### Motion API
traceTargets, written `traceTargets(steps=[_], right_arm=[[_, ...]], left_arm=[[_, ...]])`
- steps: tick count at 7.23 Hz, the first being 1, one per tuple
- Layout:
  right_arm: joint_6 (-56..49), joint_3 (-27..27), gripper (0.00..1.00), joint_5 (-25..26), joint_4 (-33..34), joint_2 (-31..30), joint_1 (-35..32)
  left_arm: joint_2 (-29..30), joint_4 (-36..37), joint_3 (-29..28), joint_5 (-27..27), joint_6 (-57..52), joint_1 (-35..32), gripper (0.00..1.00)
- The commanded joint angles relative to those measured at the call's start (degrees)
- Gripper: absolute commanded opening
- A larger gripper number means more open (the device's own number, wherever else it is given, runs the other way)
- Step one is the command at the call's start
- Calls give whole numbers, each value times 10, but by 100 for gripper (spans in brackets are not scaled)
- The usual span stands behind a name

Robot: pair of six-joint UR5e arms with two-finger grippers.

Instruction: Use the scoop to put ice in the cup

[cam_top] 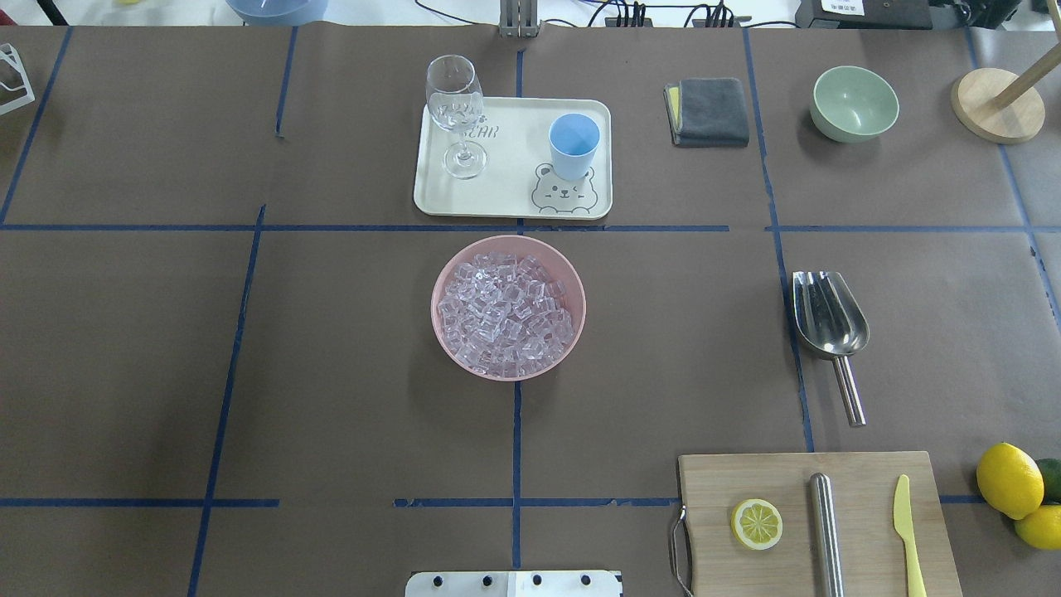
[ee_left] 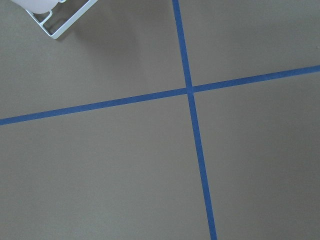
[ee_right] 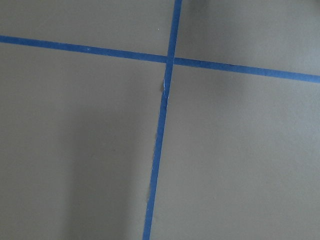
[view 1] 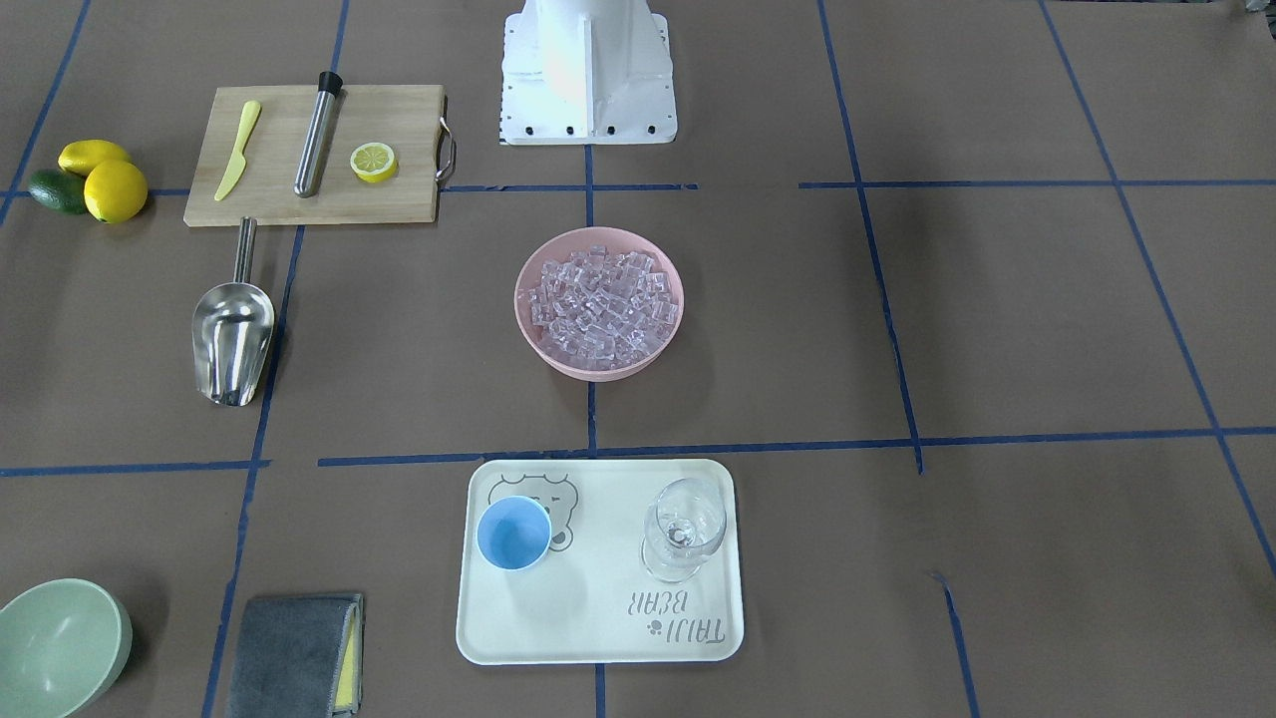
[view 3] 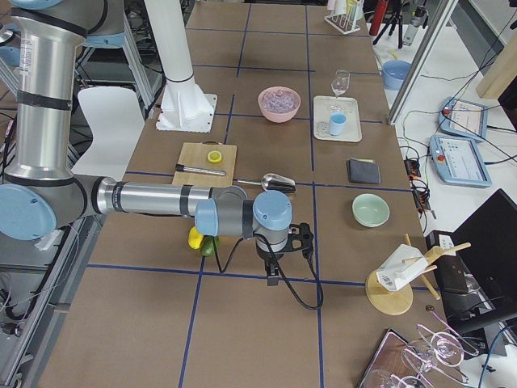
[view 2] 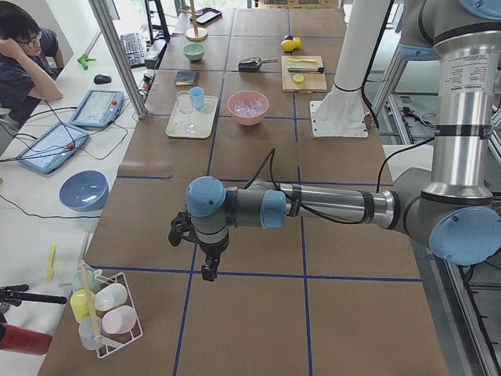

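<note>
The scoop (cam_top: 829, 319) lies right of the ice (cam_top: 507, 308); the right gripper (view 3: 275, 280), whose open-or-closed state cannot be told, should take the handle squarely.

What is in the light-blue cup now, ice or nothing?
Empty. The cup stands upright on the tray, and its inside shows only bare blue. The ice lies in the pink bowl.

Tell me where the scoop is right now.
In the overhead view the scoop lies flat on the right half of the table, right of the pink bowl, its handle pointing at the cutting board.
</note>
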State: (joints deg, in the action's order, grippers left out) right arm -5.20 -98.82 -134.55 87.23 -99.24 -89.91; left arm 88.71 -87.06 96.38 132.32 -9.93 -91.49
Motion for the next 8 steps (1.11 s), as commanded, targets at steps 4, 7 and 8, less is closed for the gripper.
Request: traceTargets(steps=[4, 7, 8], right_arm=[[6, -11, 100, 3, 1, 29, 0], [5, -20, 100, -18, 1, 25, 0], [1, -20, 100, -21, 0, 24, 0]], left_arm=[[13, -3, 15, 1, 1, 0, 100], [25, -19, -5, 5, 6, 0, 100], [31, -18, -9, 4, 7, 2, 100]])
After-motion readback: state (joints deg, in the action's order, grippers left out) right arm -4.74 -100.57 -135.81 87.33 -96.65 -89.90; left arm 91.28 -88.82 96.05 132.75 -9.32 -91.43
